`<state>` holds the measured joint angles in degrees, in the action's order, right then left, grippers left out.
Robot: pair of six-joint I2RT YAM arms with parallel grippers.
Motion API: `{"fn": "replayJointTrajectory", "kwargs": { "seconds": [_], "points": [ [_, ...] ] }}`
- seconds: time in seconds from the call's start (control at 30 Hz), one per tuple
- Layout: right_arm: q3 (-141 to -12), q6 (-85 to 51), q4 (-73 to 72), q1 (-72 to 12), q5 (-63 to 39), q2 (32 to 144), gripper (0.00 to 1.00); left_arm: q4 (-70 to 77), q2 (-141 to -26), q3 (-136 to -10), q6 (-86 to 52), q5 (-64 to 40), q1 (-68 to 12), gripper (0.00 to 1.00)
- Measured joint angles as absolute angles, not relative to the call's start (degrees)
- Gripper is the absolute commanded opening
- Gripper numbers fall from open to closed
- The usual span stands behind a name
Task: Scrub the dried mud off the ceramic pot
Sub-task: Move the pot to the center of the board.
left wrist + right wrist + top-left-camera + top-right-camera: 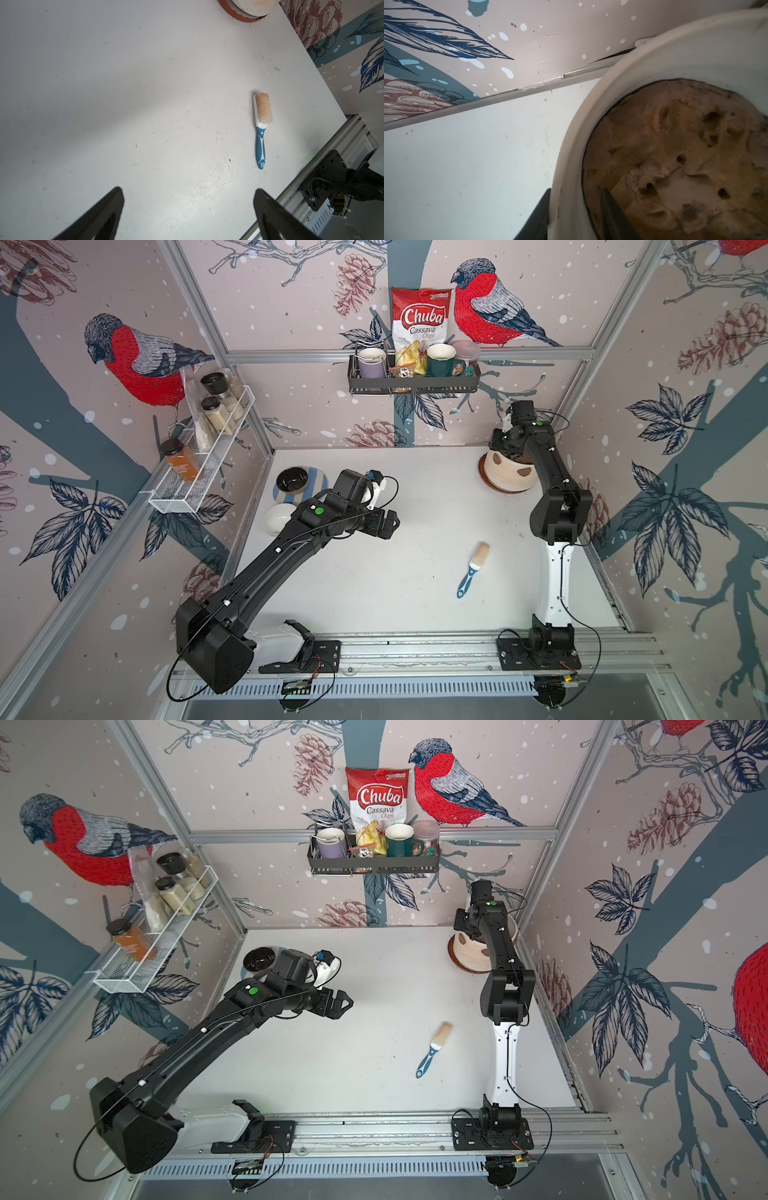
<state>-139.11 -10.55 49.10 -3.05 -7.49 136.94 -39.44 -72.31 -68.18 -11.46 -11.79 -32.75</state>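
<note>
The ceramic pot [505,477] stands upright on its brown saucer [482,475] in the far right corner of the tabletop [415,510], close to both walls; it is seen in both top views. The dried mud [525,471] shows as dark-brown patches on the ribbed cream wall facing the cameras, at least two visible. The pot is filled with lumpy brown soil [675,155]. The right arm reaches over the pot from the near side, wrist above the rim. The right end effector [576,189] straddles the rim: one finger [539,216] against the outside wall, the other [614,216] inside above the soil, jaws narrow with the wall between them. Whether they actually clamp the rim cannot be told; the inner contact is not resolved. The left end effector [187,207] is released, jaws spread wide with nothing between them, above bare tabletop left of centre, well apart from the pot. The brush [473,568], with blue-and-white handle and tan bristles, lies on the tabletop between the two arms, nearer the right one, bristle end toward the pot, handle toward the near rail; neither end effector touches it. A black bowl [292,480] on a striped plate [313,489] and a white bowl [277,519] sit at the left edge, partly behind the left arm.
</note>
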Motion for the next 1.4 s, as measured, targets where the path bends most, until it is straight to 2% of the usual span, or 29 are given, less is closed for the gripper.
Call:
{"fn": "replayJointTrajectory", "kwargs": {
  "seconds": [0.1,0.3,0.67,0.97,1.4],
  "points": [
    [-138.82,-10.48,49.12,-3.09,-8.08,136.94,0.23,-38.59,-71.83,-67.07,-10.98,-11.75,-32.69,0.97],
    [-138.74,-8.49,48.62,-3.09,-10.35,137.03,0.14,-37.69,-71.59,-65.58,-10.68,-11.33,-32.69,0.97],
    [-138.76,-3.84,50.24,-6.46,-8.75,136.64,0.12,-37.41,-69.97,-64.42,-10.83,-9.8,-32.49,0.97],
    [-138.78,0.34,54.06,-17.26,-10.9,135.7,0.13,-34.98,-65.91,-61.67,-13.74,-5.89,-29.34,0.97],
    [-138.63,9.82,60.42,-38.06,-15.03,134.5,0.19,-32.4,-58.74,-55.72,-21.15,0.25,-16.97,0.97]
  ]
}}
